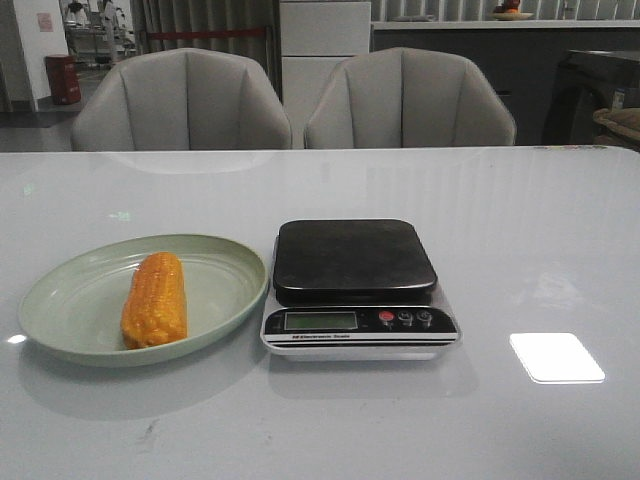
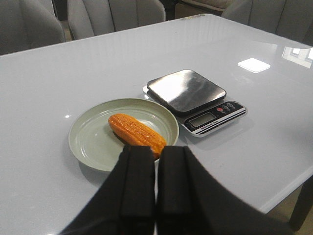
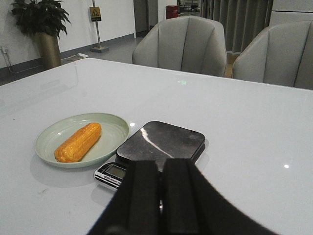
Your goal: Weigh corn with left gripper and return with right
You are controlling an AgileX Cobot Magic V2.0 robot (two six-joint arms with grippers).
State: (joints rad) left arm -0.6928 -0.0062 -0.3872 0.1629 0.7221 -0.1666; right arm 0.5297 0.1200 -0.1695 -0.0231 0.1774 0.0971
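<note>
The orange-yellow corn (image 1: 155,299) lies on a pale green plate (image 1: 70,305) at the table's front left; it also shows as corn (image 2: 136,133) and corn (image 3: 78,142). Just right of the plate stands a black kitchen scale (image 1: 355,285) with nothing on its platform. My left gripper (image 2: 156,152) hangs high above the table on the near side of the plate, jaws shut and empty. My right gripper (image 3: 161,166) hovers high on the near side of the scale (image 3: 159,144), shut and empty too. Neither gripper shows in the front view.
Two grey chairs (image 1: 185,100) (image 1: 408,98) stand behind the table's far edge. A bright light reflection (image 1: 556,357) lies on the glossy white tabletop, right of the scale. The table's near right edge (image 2: 293,191) shows in the left wrist view.
</note>
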